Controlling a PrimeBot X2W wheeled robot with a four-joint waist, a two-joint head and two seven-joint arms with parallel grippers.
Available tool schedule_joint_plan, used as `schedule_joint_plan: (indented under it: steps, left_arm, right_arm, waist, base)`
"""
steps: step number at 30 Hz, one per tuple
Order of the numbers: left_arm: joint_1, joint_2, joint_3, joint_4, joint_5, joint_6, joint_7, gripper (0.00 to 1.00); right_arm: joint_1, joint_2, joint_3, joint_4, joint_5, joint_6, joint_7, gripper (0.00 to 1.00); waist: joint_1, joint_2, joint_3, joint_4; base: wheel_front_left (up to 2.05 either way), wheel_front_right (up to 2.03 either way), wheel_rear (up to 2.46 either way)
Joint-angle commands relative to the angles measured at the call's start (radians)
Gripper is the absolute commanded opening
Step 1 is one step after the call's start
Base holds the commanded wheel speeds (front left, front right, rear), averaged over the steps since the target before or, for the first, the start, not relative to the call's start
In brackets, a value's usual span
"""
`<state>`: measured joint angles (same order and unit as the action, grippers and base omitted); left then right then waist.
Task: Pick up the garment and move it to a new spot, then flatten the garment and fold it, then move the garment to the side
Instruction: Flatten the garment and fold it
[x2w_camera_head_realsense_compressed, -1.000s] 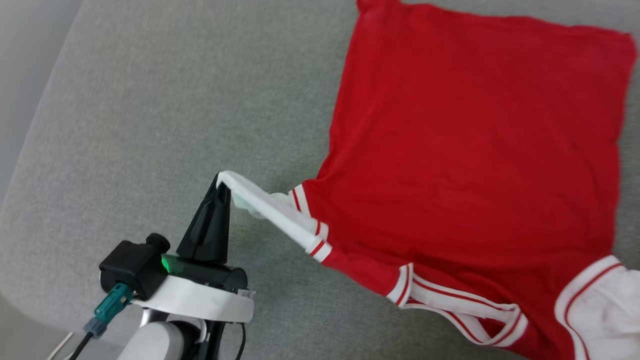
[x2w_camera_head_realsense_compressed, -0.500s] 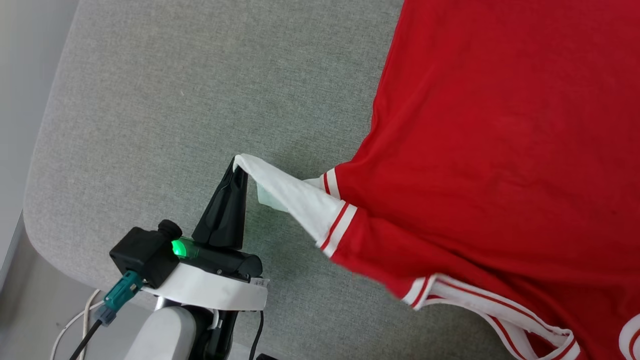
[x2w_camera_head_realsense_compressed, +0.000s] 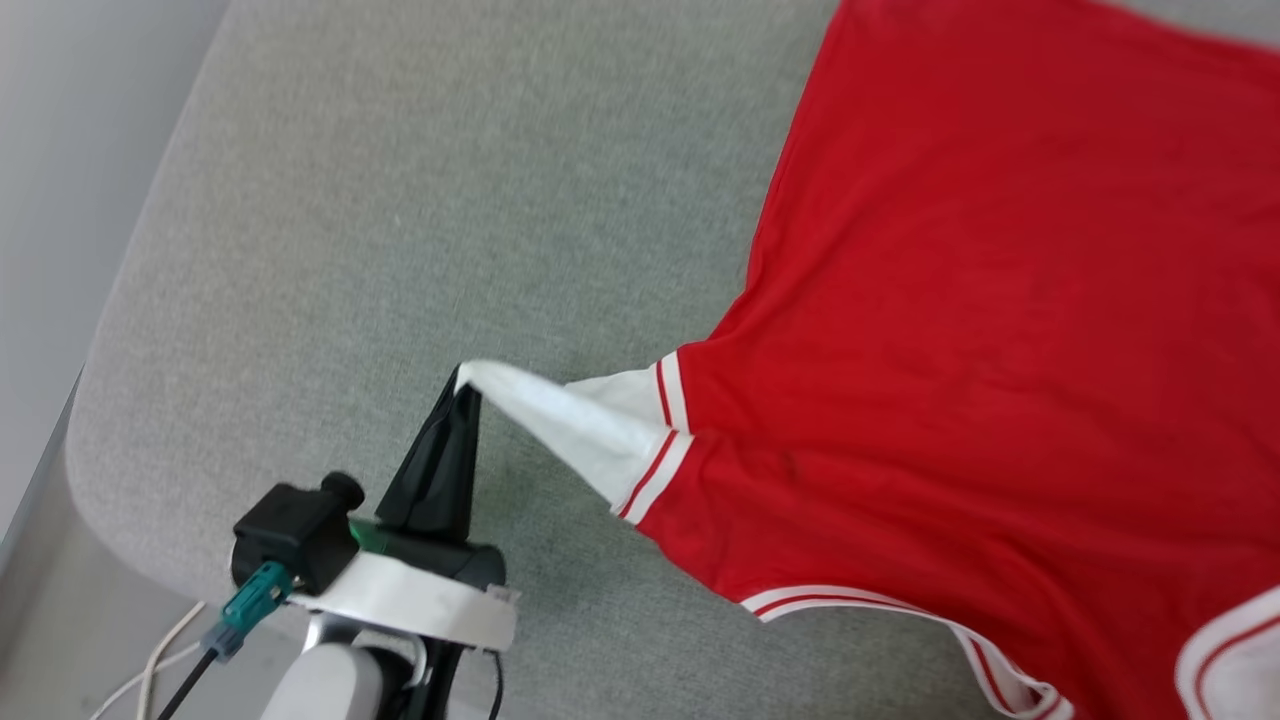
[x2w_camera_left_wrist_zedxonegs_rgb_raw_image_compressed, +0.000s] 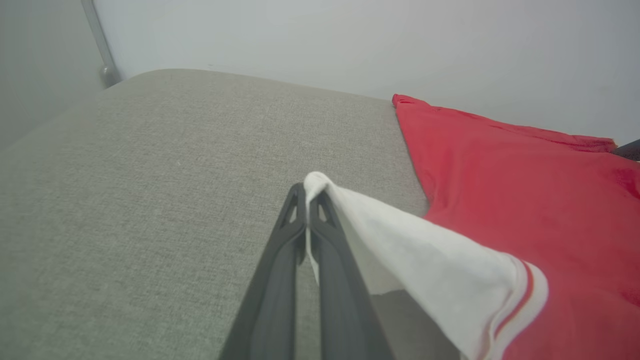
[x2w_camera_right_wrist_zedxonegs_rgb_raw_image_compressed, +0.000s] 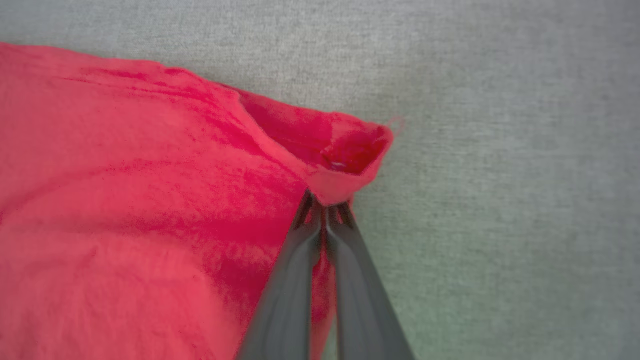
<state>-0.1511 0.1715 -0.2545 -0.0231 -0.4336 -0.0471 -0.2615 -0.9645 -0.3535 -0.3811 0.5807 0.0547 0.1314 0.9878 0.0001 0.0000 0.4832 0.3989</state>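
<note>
Garment: red sports jersey with white sleeves and red-and-white striped trim (x2w_camera_head_realsense_compressed: 1000, 320), spread plain side up on grey woven cushion (x2w_camera_head_realsense_compressed: 380, 200), filling right of head view.

Left gripper (x2w_camera_head_realsense_compressed: 463, 383): jaws clamped on tip of white sleeve (x2w_camera_head_realsense_compressed: 585, 425), as a second ago. Sleeve now drawn out into flatter triangle.

Change: right gripper (x2w_camera_right_wrist_zedxonegs_rgb_raw_image_compressed: 325, 204), jaws wide until just now, now together on red corner of jersey body (x2w_camera_right_wrist_zedxonegs_rgb_raw_image_compressed: 350, 165). View is blurred, so bite probably shallow.

Meaning: both ends held, ready to tension and flatten. Folding not yet begun.
</note>
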Motion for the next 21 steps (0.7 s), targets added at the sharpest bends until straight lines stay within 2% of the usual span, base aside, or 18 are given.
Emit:
schedule_joint_plan:
  steps: [1,8,12,15,21]
  left_arm:
    - [0.016,0.006,0.009,0.009,0.005,0.007,-0.005,0.00]
    - [0.087,0.044,0.057,0.049,-0.010,0.050,0.013,0.00]
    - [0.127,0.069,0.077,0.052,-0.017,0.068,0.036,0.00]
    - [0.161,0.088,0.102,0.050,-0.023,0.086,0.049,0.00]
    - [0.217,0.121,0.144,0.042,-0.044,0.117,0.082,0.00]
  right_arm:
    - [0.022,-0.013,0.013,-0.011,0.008,-0.001,-0.005,0.00]
    - [0.186,-0.063,0.157,-0.164,0.136,-0.001,-0.024,0.00]
    - [0.355,-0.101,0.192,-0.283,0.218,-0.001,-0.032,0.00]
    - [0.496,-0.100,0.186,-0.383,0.258,-0.001,-0.031,0.00]
    - [0.781,-0.043,0.117,-0.570,0.300,-0.001,-0.067,0.00]
  waist:
    - [-0.0001,0.0000,-0.065,-0.035]
    - [-0.0001,0.0000,-0.205,-0.141]
    - [-0.0001,0.0000,-0.273,-0.198]
    - [-0.0001,0.0000,-0.311,-0.249]
    - [-0.0001,0.0000,-0.351,-0.333]
  base:
    - [0.00,0.00,0.00]
    - [0.00,0.00,0.00]
    - [0.00,0.00,0.00]
    - [0.00,0.00,0.00]
    - [0.00,0.00,0.00]
